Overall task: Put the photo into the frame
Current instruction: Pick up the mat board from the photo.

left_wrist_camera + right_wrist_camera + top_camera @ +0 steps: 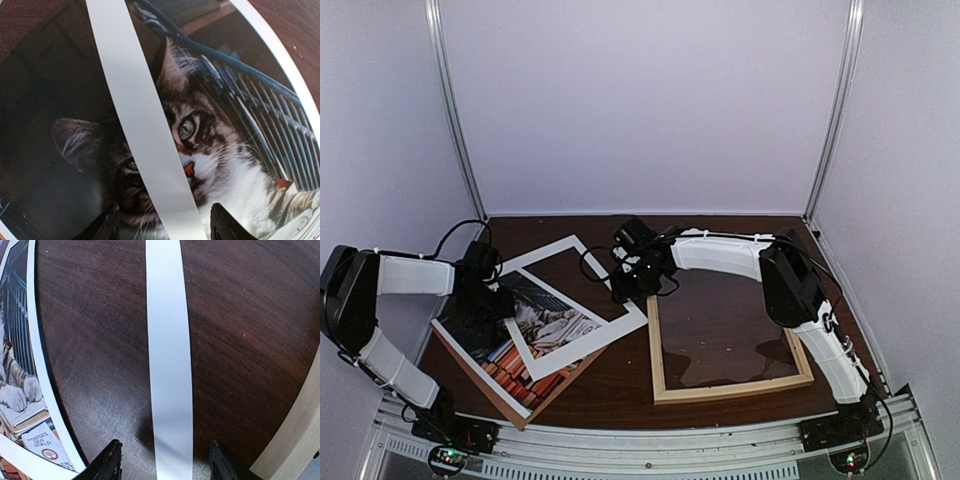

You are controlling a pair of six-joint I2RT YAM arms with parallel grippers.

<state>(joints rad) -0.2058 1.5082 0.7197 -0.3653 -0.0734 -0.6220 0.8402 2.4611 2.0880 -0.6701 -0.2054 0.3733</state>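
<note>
The photo (480, 338) of the tabby cat lies face up at the left, on a brown backing board (525, 412). A white mat border (545, 255) lies tilted over it. The light wooden frame (730, 388) lies flat to the right, a clear pane inside its rails. My left gripper (480, 298) hovers low over the mat's left strip. In the left wrist view the left gripper (165, 220) is open, its fingers astride that strip (140, 115) over the cat's face (220, 150). My right gripper (165, 452) is open astride the mat's right strip (167, 340), above bare table.
The dark wooden table (100, 315) shows under the right gripper, with the frame's rail (295, 440) just to its right and the photo's edge (20, 365) to its left. White walls close in the back and sides.
</note>
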